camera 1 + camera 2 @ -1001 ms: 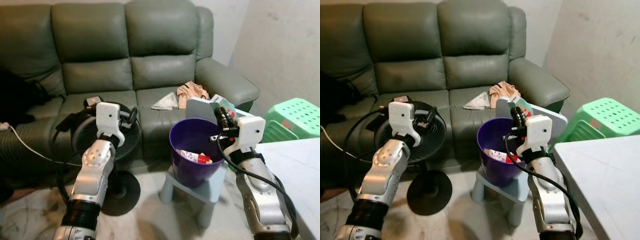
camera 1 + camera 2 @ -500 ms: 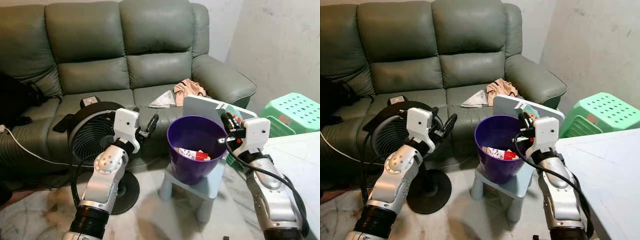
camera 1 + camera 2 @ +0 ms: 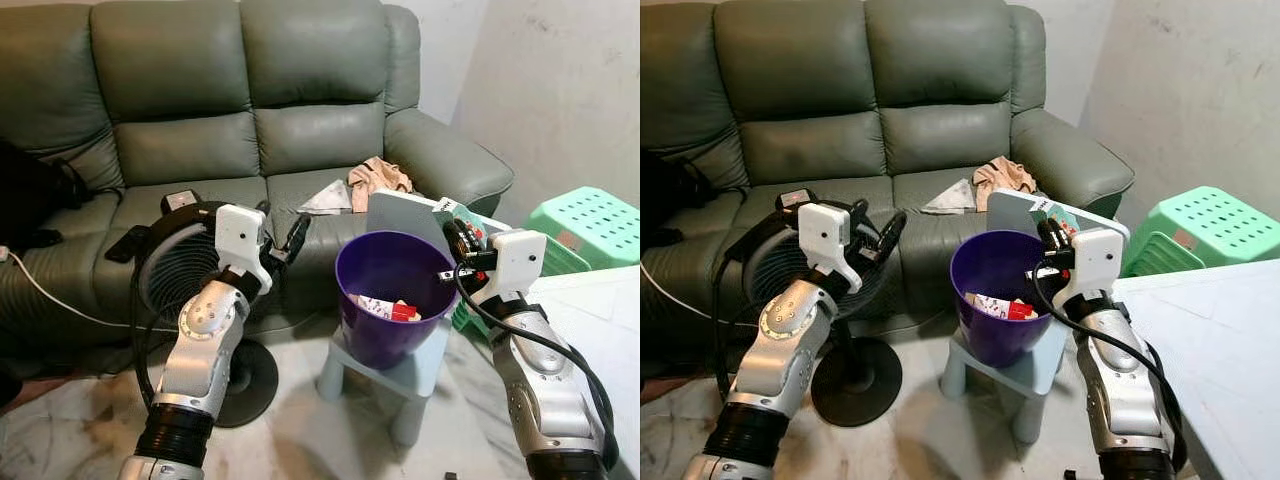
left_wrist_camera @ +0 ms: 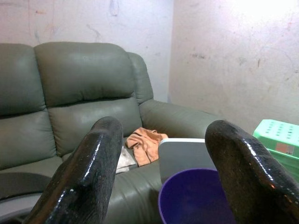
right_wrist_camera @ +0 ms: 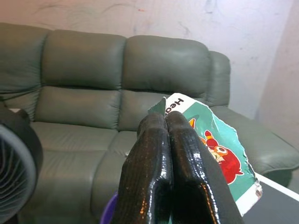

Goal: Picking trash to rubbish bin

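Over at the far rim of the purple bin (image 3: pixel 392 308), the right gripper (image 3: pixel 457 238) pinches a teal wrapper (image 5: pixel 216 147), fingers tight together on it. Compared with a second ago it sits no closer to the bin's opening. Meanwhile the left gripper (image 3: pixel 290 240) has swung toward the bin, spread wide, carrying nothing.

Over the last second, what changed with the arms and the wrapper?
The camera hardly shifted. The left gripper swung from over the fan toward the bin, open. The right gripper stays shut on the wrapper beside the bin's rim, not yet released. Trash in the bin and the cloth on the sofa are unchanged.
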`<state>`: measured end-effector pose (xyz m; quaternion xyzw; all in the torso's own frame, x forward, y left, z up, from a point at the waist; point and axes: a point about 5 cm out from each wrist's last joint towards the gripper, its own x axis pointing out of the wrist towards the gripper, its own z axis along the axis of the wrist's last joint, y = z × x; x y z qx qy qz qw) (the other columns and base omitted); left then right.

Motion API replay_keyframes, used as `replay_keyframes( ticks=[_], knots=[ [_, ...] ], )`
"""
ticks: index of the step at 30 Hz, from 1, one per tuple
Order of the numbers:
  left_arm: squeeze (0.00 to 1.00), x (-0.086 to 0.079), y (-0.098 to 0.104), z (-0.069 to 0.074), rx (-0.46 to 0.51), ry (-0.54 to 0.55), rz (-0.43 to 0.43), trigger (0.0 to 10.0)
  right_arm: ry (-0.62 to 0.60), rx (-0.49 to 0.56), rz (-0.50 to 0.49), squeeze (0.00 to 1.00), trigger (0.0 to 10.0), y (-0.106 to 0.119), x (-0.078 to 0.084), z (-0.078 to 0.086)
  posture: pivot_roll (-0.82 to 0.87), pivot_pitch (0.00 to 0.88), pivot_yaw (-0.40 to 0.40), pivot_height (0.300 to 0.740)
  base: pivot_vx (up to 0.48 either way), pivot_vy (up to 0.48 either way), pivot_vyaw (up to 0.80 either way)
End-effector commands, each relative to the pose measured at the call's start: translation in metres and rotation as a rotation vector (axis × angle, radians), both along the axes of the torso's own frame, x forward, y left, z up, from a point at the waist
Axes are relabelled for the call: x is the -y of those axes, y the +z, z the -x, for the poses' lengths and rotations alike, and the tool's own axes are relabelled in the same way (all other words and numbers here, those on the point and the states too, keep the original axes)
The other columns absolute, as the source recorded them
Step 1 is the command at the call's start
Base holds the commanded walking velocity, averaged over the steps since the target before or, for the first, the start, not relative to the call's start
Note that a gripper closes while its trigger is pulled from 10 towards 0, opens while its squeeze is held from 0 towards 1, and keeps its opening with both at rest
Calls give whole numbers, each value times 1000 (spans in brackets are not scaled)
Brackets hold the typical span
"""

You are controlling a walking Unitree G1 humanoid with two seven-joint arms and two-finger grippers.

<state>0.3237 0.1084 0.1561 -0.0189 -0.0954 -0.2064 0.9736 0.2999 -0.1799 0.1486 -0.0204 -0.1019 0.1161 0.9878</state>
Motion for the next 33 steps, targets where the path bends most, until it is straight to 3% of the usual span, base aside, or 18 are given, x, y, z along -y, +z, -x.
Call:
replay_keyframes(
  ticks=[1,8,30,33],
  knots=[
    [0,-2,1,-4,-10,3,-1,10000,7,5,-10,0,10000,2,-1,-1,68,0,-24,740,0,0,0],
    [0,-4,2,-6,-6,3,-12,10000,13,6,-16,0,10000,2,-2,-1,62,0,-19,740,216,0,0],
    [0,-4,4,-9,-9,-5,-19,10000,25,2,-23,0,10000,1,-4,0,64,0,-13,740,446,0,0],
    [0,-3,7,-8,24,15,-16,10000,35,1,-12,0,10000,1,-5,-1,68,0,-15,740,0,0,0]
  ],
)
